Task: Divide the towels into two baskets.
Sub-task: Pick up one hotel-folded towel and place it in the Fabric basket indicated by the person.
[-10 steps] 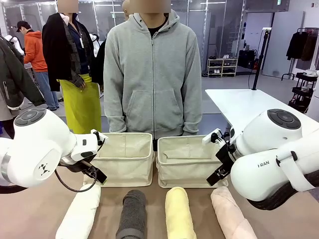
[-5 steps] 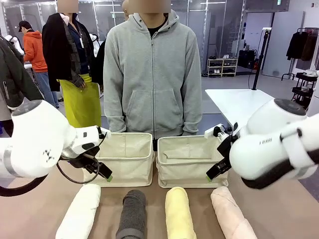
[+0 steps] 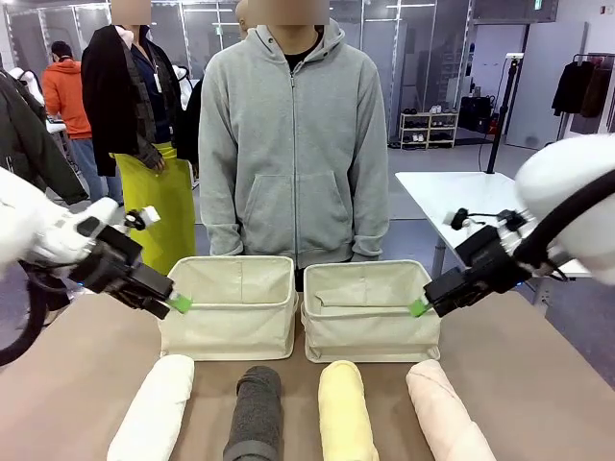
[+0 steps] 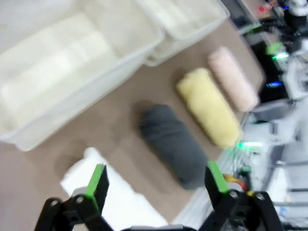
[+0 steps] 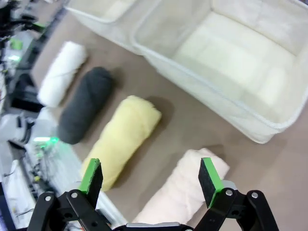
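Left end effector [image 4: 156, 179], right end effector [image 5: 149, 175]: wide open, empty. Towels [image 3: 255, 413] in row on near surface [image 3: 538, 384], baskets [image 3: 231, 331] just beyond. You straddle white towel [image 3: 154, 408], pink towel [image 3: 447, 413] mid-length before closing.

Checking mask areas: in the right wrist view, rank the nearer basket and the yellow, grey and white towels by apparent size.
1. nearer basket
2. yellow towel
3. dark grey towel
4. white towel
Towel differences may just be nearness to camera.

Four towels [image 3: 255, 413] before two baskets [image 3: 231, 331]
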Action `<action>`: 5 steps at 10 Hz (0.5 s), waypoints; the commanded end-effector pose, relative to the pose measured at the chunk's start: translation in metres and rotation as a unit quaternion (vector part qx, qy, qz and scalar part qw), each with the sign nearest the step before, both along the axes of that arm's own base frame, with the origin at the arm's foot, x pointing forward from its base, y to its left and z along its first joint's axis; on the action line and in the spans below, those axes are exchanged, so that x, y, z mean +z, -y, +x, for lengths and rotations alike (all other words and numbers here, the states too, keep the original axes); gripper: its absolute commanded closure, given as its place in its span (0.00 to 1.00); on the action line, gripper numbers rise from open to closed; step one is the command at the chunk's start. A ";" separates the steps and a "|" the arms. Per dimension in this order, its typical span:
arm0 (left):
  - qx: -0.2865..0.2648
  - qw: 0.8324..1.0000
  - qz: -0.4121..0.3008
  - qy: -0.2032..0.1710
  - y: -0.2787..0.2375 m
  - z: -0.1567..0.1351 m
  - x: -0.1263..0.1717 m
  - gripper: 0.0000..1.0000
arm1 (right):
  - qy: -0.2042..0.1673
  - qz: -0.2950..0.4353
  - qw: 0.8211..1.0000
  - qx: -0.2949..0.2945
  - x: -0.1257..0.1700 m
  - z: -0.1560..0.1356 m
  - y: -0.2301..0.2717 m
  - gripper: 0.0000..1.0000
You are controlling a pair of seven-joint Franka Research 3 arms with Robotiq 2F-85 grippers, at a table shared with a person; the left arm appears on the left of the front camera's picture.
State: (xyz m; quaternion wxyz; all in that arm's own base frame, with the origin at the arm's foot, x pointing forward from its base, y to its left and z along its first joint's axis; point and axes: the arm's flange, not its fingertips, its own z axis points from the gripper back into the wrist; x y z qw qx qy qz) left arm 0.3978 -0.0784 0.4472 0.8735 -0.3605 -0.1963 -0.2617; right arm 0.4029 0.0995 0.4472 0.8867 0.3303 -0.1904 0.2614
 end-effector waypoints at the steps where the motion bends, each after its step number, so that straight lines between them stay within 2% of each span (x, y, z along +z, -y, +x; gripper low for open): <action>1: 0.003 0.992 -0.083 -0.097 -0.047 0.010 -0.008 0.00 | -0.075 0.099 0.992 -0.016 -0.003 0.005 0.042 0.00; 3: 0.052 0.973 -0.196 -0.110 -0.115 -0.003 -0.010 0.00 | -0.112 0.216 0.969 -0.050 -0.003 -0.013 0.112 0.00; 4: 0.085 0.963 -0.228 -0.112 -0.153 -0.018 -0.015 0.00 | -0.111 0.258 0.956 -0.086 -0.006 -0.029 0.151 0.00; 5: 0.129 0.952 -0.261 -0.099 -0.197 -0.041 -0.019 0.00 | -0.108 0.279 0.946 -0.124 -0.010 -0.051 0.198 0.00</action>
